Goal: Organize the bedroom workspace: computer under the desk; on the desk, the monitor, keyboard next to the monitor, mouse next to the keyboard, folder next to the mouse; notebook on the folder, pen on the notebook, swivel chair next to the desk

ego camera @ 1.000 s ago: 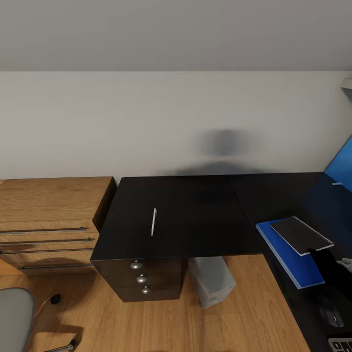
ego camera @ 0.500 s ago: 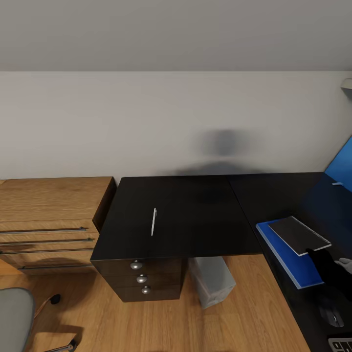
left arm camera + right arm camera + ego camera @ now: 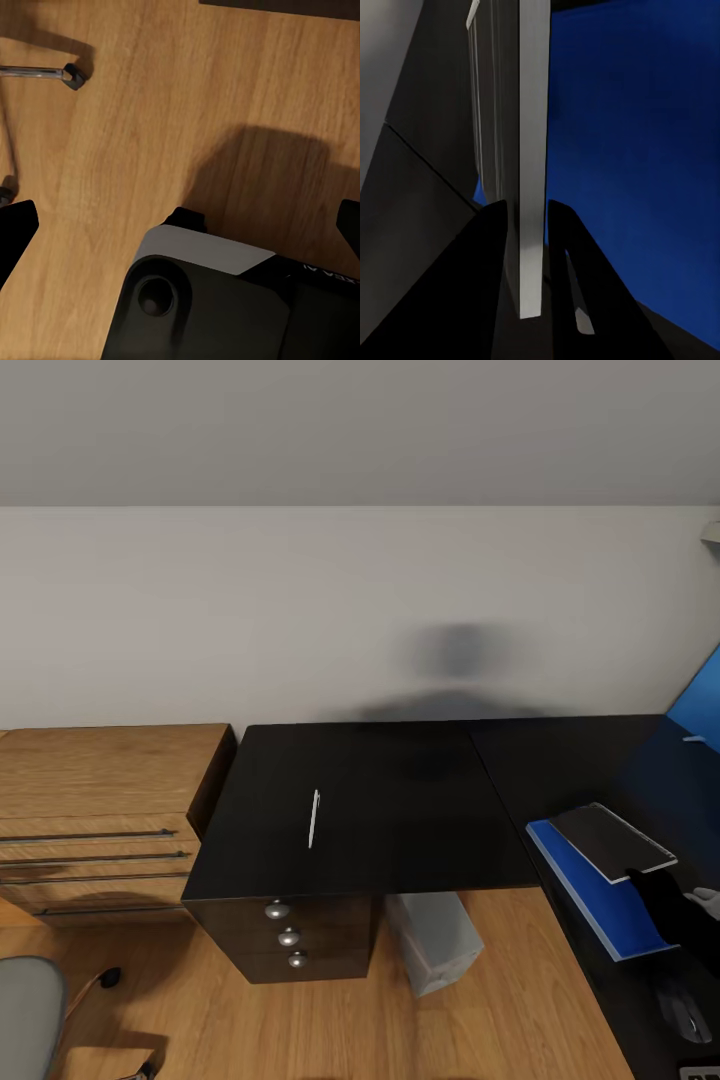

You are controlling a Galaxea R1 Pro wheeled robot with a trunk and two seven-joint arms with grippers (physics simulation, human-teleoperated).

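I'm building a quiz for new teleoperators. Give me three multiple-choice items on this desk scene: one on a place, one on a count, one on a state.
1. Where does the thin white stick pen lie?
A. on the black desk top above the drawers
B. on the wood floor
C. on the blue folder

2. How many round silver knobs show on the black drawer pedestal?
A. one
B. three
C. five

3. What is the right claw doing?
A. hanging open over the floor
B. shut on the white pen
C. shut on the thin dark-grey notebook over the flat bright-blue folder

Key: 1 A, the pen rests alone on the desk's left section. 2 B, three knobs stand in a column. 3 C, the right wrist view shows both fingers pinching the notebook's edge, with blue behind it.
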